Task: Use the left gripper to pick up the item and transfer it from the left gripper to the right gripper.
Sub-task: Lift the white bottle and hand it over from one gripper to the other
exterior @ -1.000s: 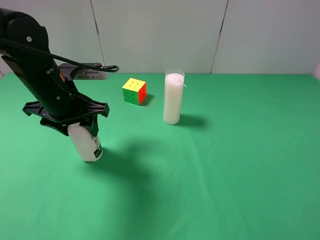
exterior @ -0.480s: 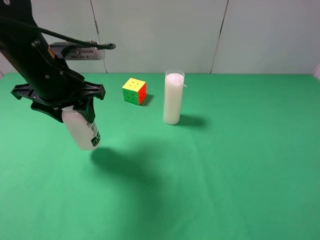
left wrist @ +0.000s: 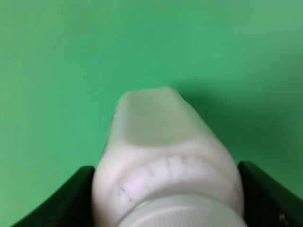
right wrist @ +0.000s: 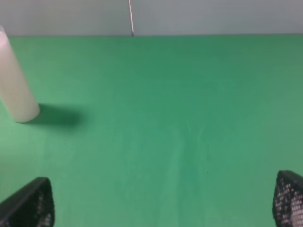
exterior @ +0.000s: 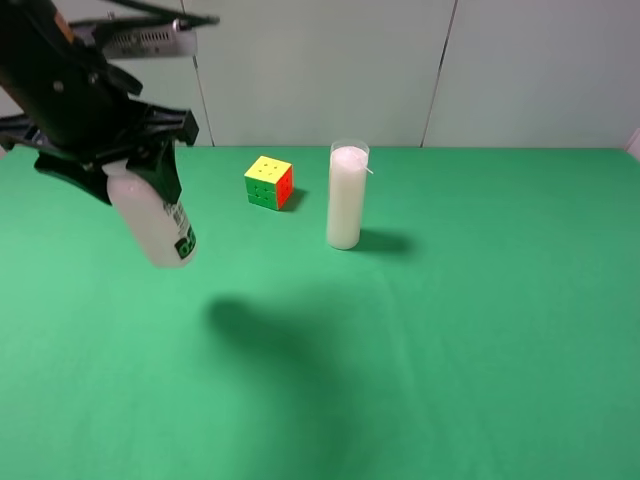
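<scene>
The bottle (exterior: 157, 225) hung tilted above the left side of the worktop (exterior: 450, 330), clear of its surface, with its upper end between the fingers (left wrist: 66, 203) of the left gripper (exterior: 125, 170). Behind it and to its right the puzzle cube (exterior: 269, 182) sat on the worktop, and the candle (exterior: 347, 197) stood upright near the cube's right side, slightly nearer the front. The right gripper (right wrist: 161, 196) was over the worktop, well apart from the candle.
</scene>
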### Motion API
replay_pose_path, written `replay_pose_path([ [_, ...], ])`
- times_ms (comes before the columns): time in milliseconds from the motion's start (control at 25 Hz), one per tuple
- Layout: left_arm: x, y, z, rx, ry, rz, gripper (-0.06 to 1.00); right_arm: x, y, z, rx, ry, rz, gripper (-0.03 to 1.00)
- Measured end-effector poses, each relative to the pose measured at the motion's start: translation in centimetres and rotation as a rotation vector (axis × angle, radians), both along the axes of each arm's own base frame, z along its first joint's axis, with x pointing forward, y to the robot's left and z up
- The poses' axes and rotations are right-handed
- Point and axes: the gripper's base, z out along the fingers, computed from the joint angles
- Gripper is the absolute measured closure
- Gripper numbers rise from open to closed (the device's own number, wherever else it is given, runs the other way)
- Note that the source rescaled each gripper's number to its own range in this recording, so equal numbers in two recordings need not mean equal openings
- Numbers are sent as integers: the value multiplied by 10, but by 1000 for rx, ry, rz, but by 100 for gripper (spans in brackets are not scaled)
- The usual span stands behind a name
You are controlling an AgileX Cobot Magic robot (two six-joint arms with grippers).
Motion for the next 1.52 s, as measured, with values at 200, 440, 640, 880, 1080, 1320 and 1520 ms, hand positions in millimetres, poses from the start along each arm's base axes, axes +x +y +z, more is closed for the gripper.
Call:
replay_pose_path([
  [200,4,-8,24,-94,-39,2,94,0,0,0,0,0,0,-3],
  [440,4,-14,30,-164,-46,-5,94,0,0,0,0,0,0,-3],
  [640,5,-20,33,-240,-58,2,94,0,0,0,0,0,0,-3],
  [880,9,-30,31,-307,-61,-5,94,0,0,0,3,0,2,-3],
  [1080,9,-59,8,-309,0,-69,94,0,2,0,24,1,16,-3],
  [1320,8,-87,-4,-373,25,-102,94,1,3,0,31,6,22,-3],
  [1520,12,-105,0,-432,24,-150,94,11,7,1,21,69,74,-3],
])
